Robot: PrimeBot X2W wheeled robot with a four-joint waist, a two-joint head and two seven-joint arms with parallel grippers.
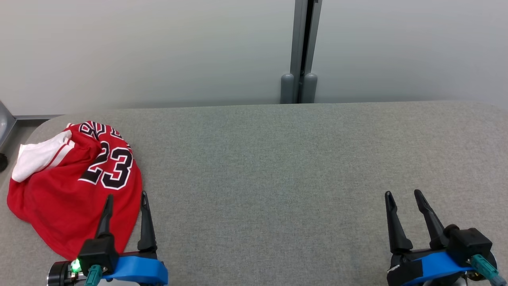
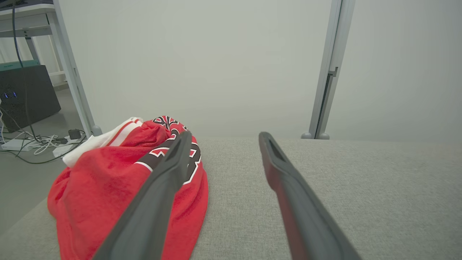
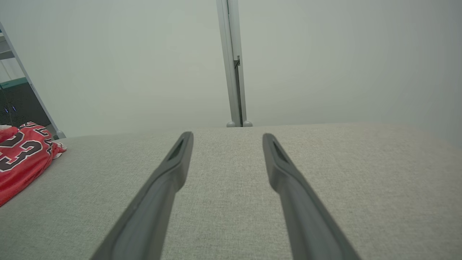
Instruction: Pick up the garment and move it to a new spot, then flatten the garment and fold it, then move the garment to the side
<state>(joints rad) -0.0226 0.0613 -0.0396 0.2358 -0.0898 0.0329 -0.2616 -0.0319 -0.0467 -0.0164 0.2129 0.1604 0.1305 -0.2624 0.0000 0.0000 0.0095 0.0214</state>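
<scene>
While the red jersey (image 1: 71, 186) lies crumpled in a heap at the left end of the grey padded table (image 1: 278, 167), both grippers sit near the front edge. The left gripper (image 1: 127, 195) is spread and empty, one finger seen over the jersey's near right edge, the other over bare table just beside it; it does not touch the cloth. The right gripper (image 1: 403, 192) is likewise spread and empty, well apart from the jersey. White trim and a black 23 show on the heap. A grey post (image 1: 303, 47) stands behind the table.
</scene>
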